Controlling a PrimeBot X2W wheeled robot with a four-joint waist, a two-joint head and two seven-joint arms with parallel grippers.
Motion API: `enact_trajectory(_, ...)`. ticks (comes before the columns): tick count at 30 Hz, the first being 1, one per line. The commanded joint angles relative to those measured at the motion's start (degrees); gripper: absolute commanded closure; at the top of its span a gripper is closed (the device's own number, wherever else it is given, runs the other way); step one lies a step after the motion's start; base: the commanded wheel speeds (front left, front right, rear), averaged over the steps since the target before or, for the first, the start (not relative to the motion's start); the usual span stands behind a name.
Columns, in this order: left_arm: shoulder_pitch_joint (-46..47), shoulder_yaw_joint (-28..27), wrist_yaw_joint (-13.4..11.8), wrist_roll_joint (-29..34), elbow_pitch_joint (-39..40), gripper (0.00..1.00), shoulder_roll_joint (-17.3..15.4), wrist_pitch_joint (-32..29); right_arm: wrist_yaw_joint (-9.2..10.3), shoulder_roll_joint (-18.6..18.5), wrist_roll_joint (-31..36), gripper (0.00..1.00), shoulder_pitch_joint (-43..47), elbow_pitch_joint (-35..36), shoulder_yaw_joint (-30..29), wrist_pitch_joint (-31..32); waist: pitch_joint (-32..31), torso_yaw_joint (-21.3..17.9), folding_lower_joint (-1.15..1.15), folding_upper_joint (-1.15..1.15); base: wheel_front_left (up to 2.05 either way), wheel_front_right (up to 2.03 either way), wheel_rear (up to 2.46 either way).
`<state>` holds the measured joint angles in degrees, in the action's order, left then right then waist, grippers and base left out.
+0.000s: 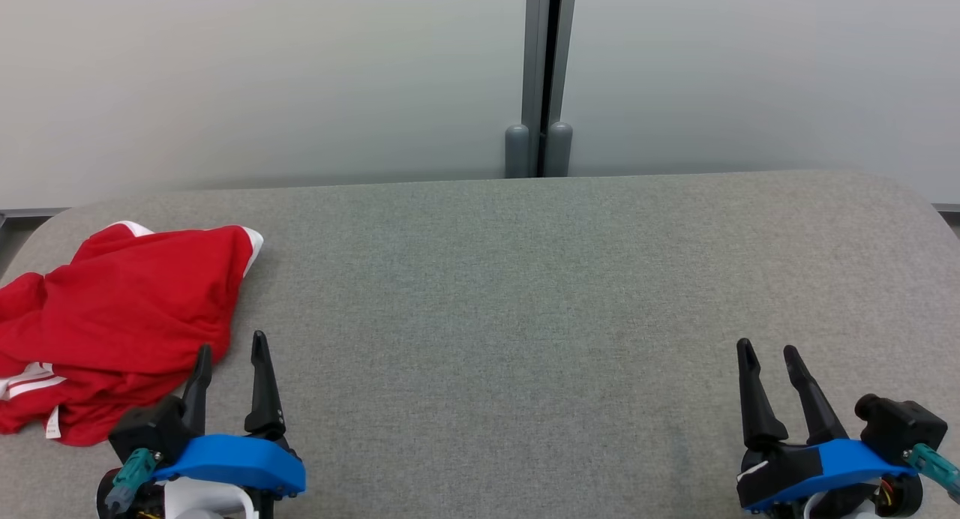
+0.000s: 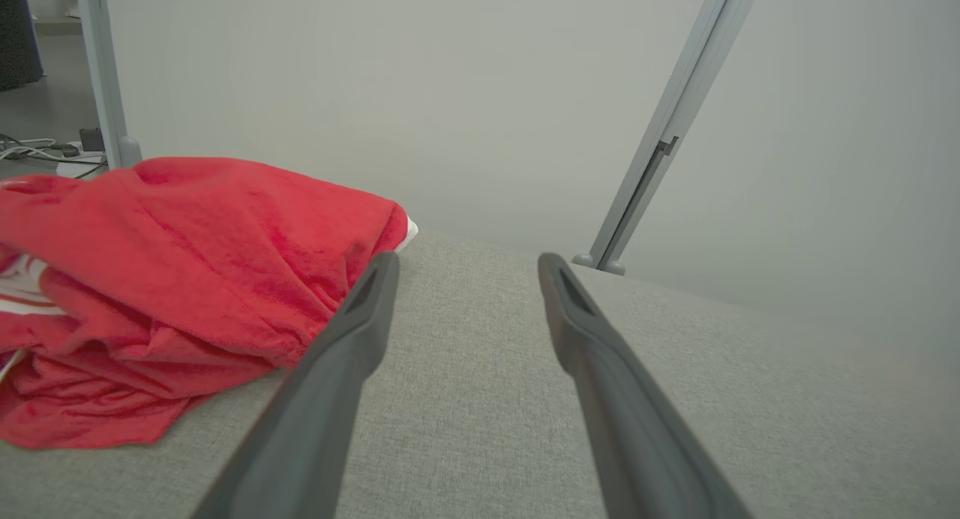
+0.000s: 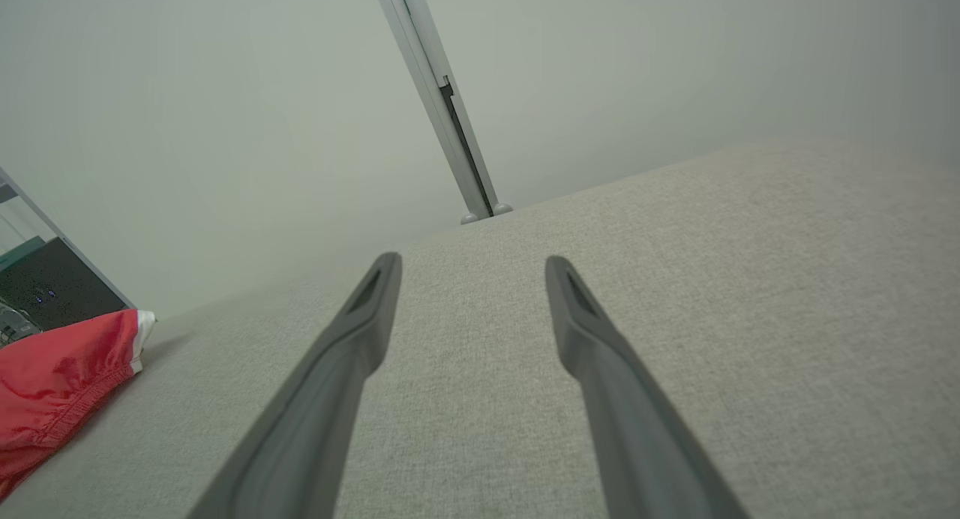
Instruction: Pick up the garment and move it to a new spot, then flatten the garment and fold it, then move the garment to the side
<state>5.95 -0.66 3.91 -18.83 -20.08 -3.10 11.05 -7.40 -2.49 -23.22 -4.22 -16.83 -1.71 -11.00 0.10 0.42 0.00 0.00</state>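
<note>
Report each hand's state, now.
Left hand: open, empty, next to the garment.
Right hand: open, empty, over the table.

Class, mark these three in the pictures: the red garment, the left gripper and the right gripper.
garment (image 1: 127, 309), head view, middle of the crumpled red cloth.
left gripper (image 1: 231, 342), head view, midway between its fingertips.
right gripper (image 1: 766, 346), head view, midway between its fingertips.
</note>
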Motion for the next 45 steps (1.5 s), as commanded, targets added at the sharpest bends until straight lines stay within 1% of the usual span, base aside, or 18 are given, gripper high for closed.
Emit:
enact_trajectory(1,1.03,0.42,-0.08,1.83,-0.27,0.00,-0.24,0.59,-0.12,-0.51,1.77,0.00,-0.70,0.10,0.16,-0.62,-0.01,0.06,0.00,0.00,0.00,0.00,0.00)
enact_trajectory(22,1.71,-0.42,-0.35,10.92,-3.67,0.00,-0.43,3.02,-0.14,-0.56,11.25,0.00,-1.18,-2.73,0.95,-3.02,-0.42,0.47,0.00,0.00,0.00,0.00,0.00)
enact_trajectory(35,1.81,-1.19,-0.85,14.39,-5.00,0.00,-0.13,4.26,-0.10,-0.57,15.99,0.00,-1.68,-4.70,1.66,-4.31,-0.69,0.67,0.00,0.00,0.00,0.00,0.00)
enact_trajectory(45,1.75,-1.62,-0.97,13.45,-6.50,0.00,0.04,4.22,-0.10,-0.56,15.12,0.00,-2.18,-6.50,1.44,-4.24,-0.82,0.68,0.00,0.00,0.00,0.00,0.00)
